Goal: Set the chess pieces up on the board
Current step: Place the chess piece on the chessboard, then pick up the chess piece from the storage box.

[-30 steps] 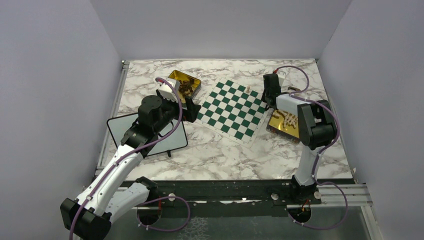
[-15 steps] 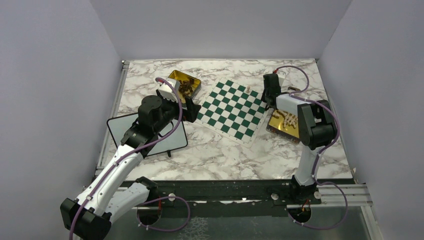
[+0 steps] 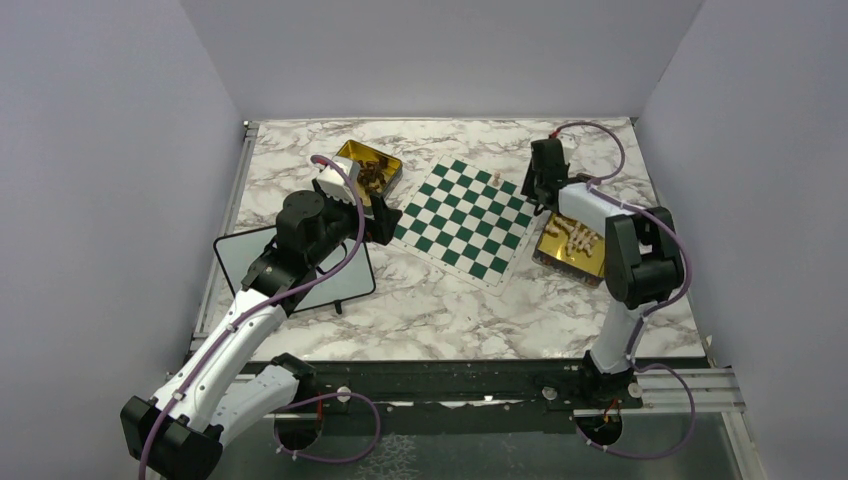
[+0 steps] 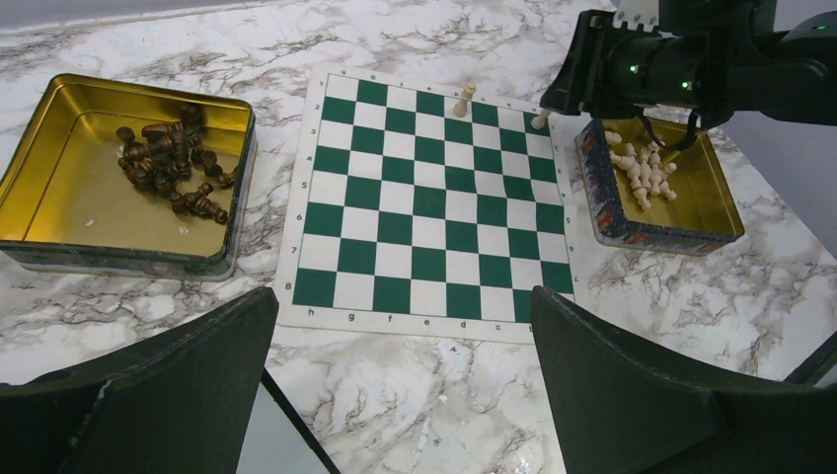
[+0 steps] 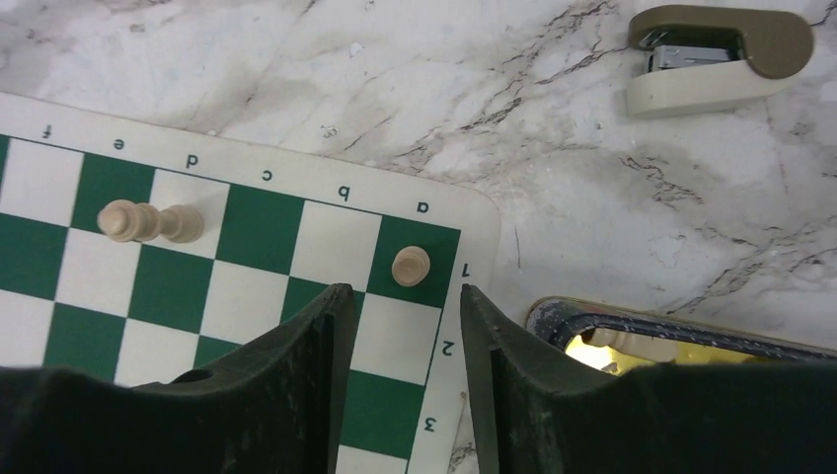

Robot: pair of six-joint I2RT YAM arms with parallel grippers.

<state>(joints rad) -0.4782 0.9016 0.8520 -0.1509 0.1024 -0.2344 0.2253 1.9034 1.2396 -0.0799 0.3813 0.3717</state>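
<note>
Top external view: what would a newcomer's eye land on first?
The green-and-white chessboard mid-table is nearly bare: just a tall pale piece on d1 and a short one on the a1 corner, along its far edge. The right hand hangs by that corner piece, fingers apart. A gold tin of dark pieces sits left of the board, another tin of pale pieces right.

The board [image 3: 462, 222] was laid at the middle of the table [image 3: 450, 310]. One tin [image 3: 368, 167] holding chess pieces [image 4: 168, 168] was placed to its left, and a second tin [image 3: 572, 247] holding further pieces [image 4: 642, 173] to its right. One piece [image 5: 411, 265] was stood on the corner square nearest the second tin, and another piece [image 5: 148, 222] three squares along the same edge row. A stapler [image 5: 719, 56] was positioned beyond that corner.
</note>
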